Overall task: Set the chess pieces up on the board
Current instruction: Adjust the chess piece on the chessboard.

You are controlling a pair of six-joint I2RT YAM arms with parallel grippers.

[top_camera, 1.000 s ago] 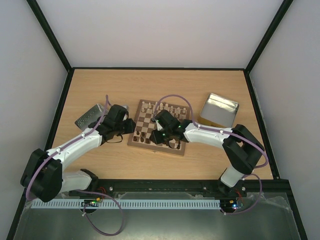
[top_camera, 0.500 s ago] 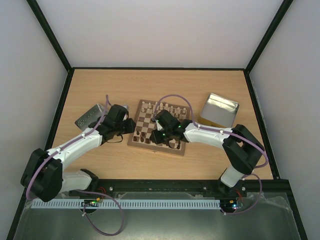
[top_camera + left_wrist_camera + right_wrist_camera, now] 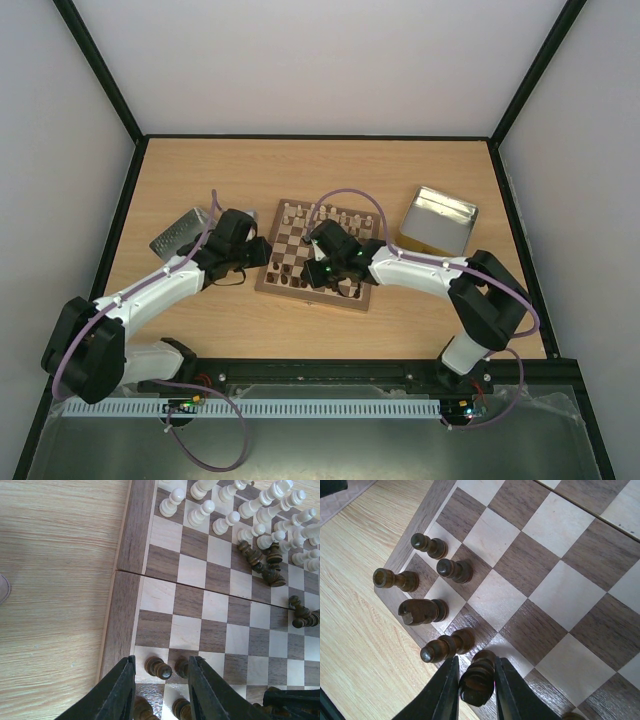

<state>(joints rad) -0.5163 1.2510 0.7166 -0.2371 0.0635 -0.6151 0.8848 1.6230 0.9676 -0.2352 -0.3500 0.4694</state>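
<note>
The chessboard is checkered in pale cream-tan and dark walnut-brown squares, all streaked with wood grain, inside a mid-brown grained border. The cream pieces are an even ivory white. The dark brown pieces have a slight sheen, and the held piece in the right gripper is that same dark brown. That gripper and the left gripper both have black fingers. The table is light honey-coloured wood with fine grain lines. The right tin is shiny silver. The left tin is grey with a fine dotted pattern. The arms are white with black joints, and the cables are purple.
</note>
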